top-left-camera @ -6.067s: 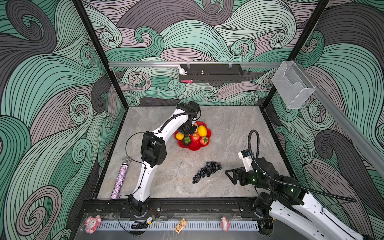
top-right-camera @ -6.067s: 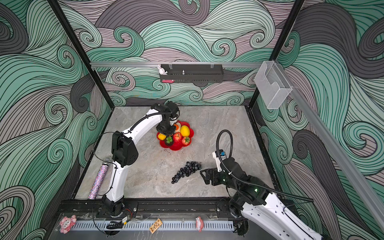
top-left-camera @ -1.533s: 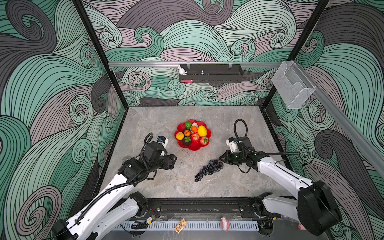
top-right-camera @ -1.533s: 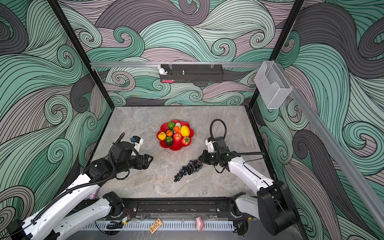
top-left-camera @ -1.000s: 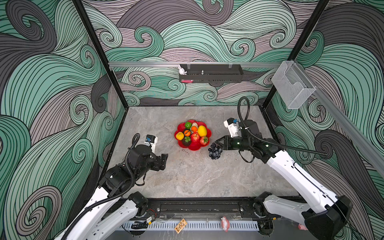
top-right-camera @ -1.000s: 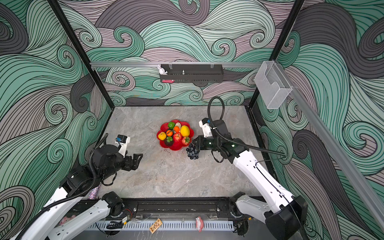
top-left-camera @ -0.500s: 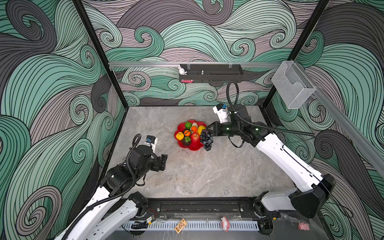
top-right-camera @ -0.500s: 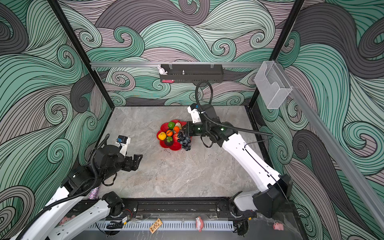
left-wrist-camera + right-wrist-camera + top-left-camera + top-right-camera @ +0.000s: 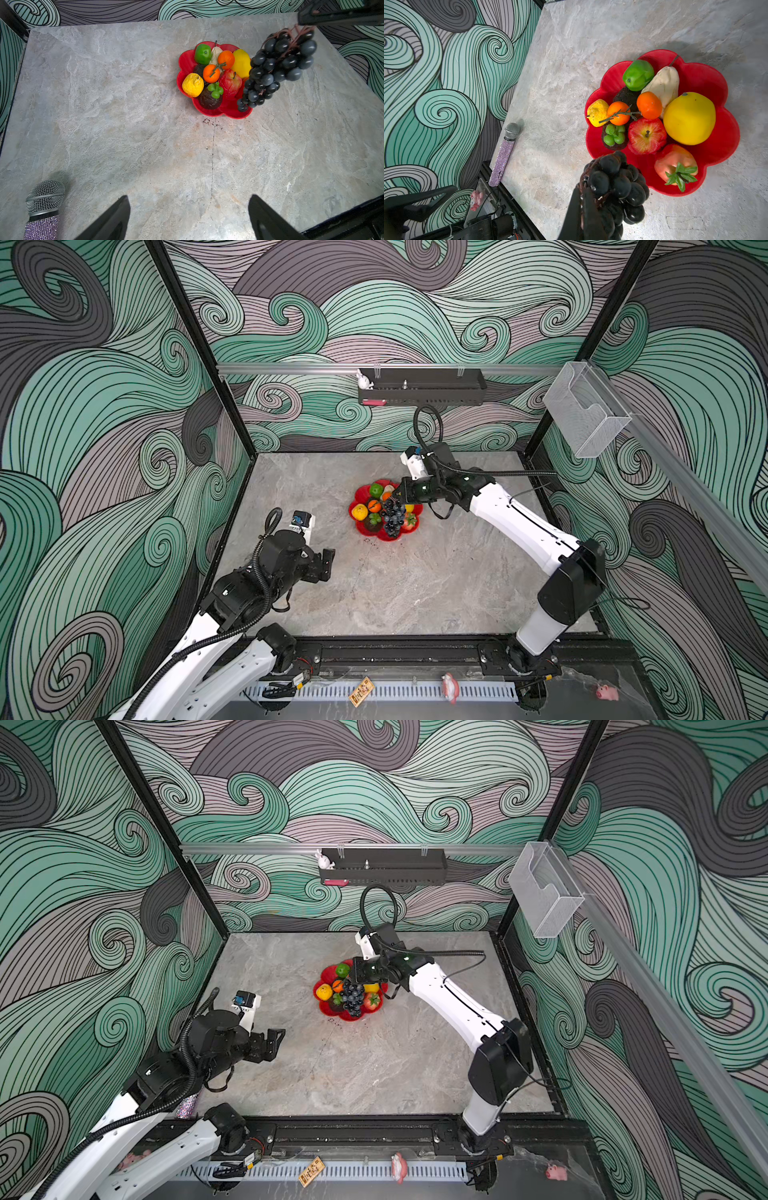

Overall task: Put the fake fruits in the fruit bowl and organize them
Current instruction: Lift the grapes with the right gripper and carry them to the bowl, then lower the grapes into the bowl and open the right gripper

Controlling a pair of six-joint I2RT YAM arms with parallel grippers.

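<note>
Fruit crowded the fruit bowl (image 9: 708, 79), a red scalloped dish that sat on the grey marbled surface (image 9: 415, 585), in its far half in both top views. Inside lay a green fruit (image 9: 638, 74), a cream pear (image 9: 662, 85), a large yellow lemon (image 9: 689, 118), a smaller wrinkled lemon (image 9: 597, 112), two small oranges (image 9: 649, 105), a red apple (image 9: 646, 135), a mangosteen (image 9: 613, 137) with a green cap, a dark avocado (image 9: 627, 96) half hidden under the oranges, and an orange-red fruit (image 9: 675, 164) with a green leafy top near the rim.

The right pincer (image 9: 583, 197) was clamped tight on the stem of the black grape bunch (image 9: 274, 68), which hung below it. In the left wrist view the bunch dangled over the bowl's edge on the large lemon's side; in both top views it covered the bowl's middle. Whether its lowest grapes touched the dish could not be told.

The left pincer (image 9: 188, 198) stood spread wide and held nothing, above bare surface toward the left wall, well apart from the bowl. A glittery purple microphone (image 9: 506, 149) lay on the surface along that left edge, near the front rail.
</note>
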